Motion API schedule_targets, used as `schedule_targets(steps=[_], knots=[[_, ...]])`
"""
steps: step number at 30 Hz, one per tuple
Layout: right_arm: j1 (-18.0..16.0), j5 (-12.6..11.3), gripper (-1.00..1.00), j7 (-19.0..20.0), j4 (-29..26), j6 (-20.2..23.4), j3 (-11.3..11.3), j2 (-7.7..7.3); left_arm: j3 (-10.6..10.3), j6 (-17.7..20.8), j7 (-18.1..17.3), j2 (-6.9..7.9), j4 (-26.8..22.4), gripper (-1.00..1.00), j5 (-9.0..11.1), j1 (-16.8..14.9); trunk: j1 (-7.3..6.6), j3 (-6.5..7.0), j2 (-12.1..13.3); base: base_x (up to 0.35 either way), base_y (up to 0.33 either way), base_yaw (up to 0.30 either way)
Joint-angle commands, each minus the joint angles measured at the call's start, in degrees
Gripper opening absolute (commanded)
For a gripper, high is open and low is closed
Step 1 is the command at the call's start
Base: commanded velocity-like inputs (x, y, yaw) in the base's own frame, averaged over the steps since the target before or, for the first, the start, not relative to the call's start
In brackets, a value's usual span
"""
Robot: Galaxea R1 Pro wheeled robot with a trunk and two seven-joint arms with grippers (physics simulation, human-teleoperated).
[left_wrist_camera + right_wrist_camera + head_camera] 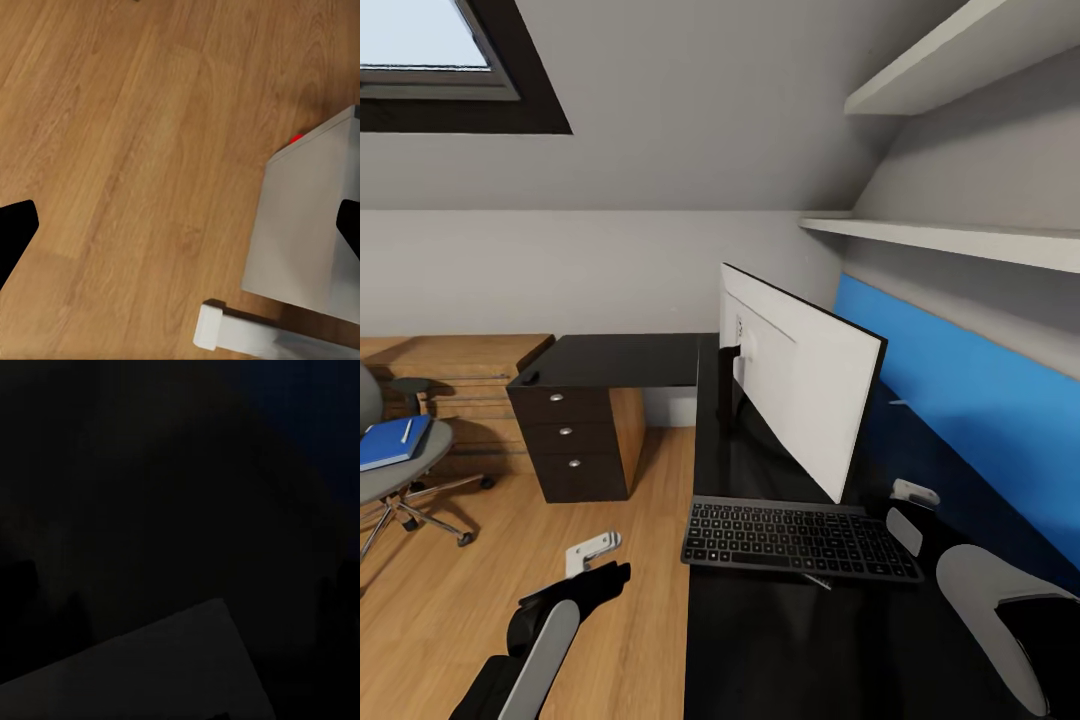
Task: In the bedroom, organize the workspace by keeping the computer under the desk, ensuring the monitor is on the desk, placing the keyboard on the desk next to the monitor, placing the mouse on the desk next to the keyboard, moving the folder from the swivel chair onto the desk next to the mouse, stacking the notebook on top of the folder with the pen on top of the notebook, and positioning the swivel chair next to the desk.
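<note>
head view: the l-shaped black bench (780,640) is running from the lower right toward the far wall, with its 3-drawer unit (568,445) standing at the far left end. the monitor (805,385) is standing on the bench, its white back turned toward the camera and its black arm (728,385) rising from the benchtop. the keyboard (798,538) is lying flat on the bench just in front of the monitor's near lower corner. the swivel chair (395,470) is standing on the wood floor (480,600) at the left edge, well apart from the bench; the blue folder (390,443) is lying on its seat, with the white pen (406,431) resting on top. whether a notebook is lying between them cannot be told. a light wooden dresser (455,375) is standing against the wall behind the chair. 2 white shelves (960,235) are hanging on the right wall above a blue panel (960,400).

the left gripper (592,552) is hanging over the floor beside the bench edge; in the left wrist view its 2 dark fingertips (15,232) are sitting at opposite edges of the frame, spread wide and holding nothing. that view is looking down on the pale grey computer (311,225) standing on the floor beside a white bench leg (240,334).

the right gripper (913,505) is hovering over the bench just right of the keyboard; its opening cannot be told, the right wrist view being almost wholly dark.
</note>
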Motion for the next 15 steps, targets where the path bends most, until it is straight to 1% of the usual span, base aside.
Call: schedule_targets(steps=[1, 6, 15], knots=[[0.0, -0.4, 1.00, -0.3, -0.2, 0.4, 0.5, -0.04, -0.1, 0.1, 0.6, 0.02, 0.1, 1.00, 0.5, 0.0, 0.00, -0.06, 0.0, 0.000, 0.000, 0.000], [0.0, -0.3, 1.00, -0.5, -0.2, 0.5, 0.6, -0.04, 0.0, 0.1, 0.5, 0.09, 1.0, 1.00, 0.6, 0.0, 0.00, -0.06, 0.0, 0.000, 0.000, 0.000], [0.0, -0.1, 1.00, -2.7, -0.2, 0.7, 0.7, 0.01, 0.0, 0.0, 0.6, 0.10, 1.1, 1.00, 0.5, 0.0, 0.00, -0.06, 0.0, 0.000, 0.000, 0.000]])
